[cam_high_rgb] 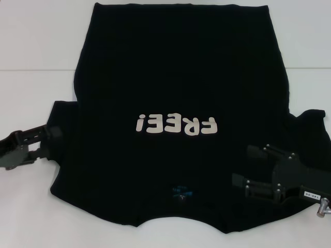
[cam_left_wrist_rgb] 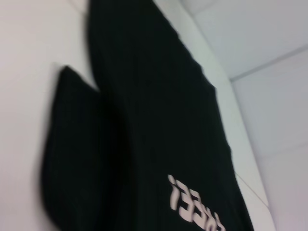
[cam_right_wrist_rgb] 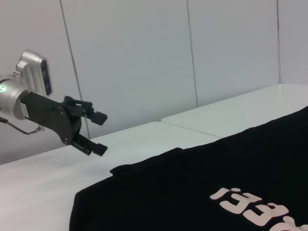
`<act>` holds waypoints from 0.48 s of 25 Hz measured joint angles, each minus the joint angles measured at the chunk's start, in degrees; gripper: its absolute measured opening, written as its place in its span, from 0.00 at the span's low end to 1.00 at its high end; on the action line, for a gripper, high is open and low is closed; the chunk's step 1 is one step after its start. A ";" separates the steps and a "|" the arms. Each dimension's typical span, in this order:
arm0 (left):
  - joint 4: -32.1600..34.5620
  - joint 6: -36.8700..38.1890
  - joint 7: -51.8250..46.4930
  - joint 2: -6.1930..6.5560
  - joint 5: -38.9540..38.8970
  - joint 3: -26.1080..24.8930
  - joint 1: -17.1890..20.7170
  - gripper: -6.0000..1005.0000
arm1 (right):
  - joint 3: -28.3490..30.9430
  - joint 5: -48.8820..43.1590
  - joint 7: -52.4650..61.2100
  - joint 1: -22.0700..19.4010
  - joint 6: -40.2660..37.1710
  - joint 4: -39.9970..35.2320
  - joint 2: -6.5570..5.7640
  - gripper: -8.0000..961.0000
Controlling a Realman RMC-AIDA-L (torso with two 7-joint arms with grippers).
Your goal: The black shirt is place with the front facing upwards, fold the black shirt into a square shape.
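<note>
1. Left gripper (cam_high_rgb: 56, 135): at the left edge of the head view, jaws parted, fingers reaching toward the shirt's left sleeve. The right wrist view shows it raised above the white table (cam_high_rgb: 36, 46), tilted down, nothing between its jaws.
2. Black shirt (cam_high_rgb: 176, 77): spread flat on the table, front up, collar and blue neck label (cam_high_rgb: 182, 193) nearest the robot, cream "FREE!" lettering (cam_high_rgb: 176, 125) across the chest, both sleeves spread out.
3. Right gripper (cam_high_rgb: 243, 165): over the shirt's right shoulder, beside the right sleeve, jaws apart, empty; whether the fingers touch the cloth cannot be told.
</note>
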 joint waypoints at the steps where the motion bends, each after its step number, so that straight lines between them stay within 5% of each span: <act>1: -0.03 -1.53 -1.37 -0.01 0.59 -0.01 0.08 0.89 | 0.00 -0.04 0.01 0.02 -0.02 0.00 0.00 0.95; 12: -3.06 -9.05 -4.68 -0.24 2.67 0.19 -0.65 0.88 | 0.00 -0.06 0.10 -0.04 -0.16 0.00 0.03 0.95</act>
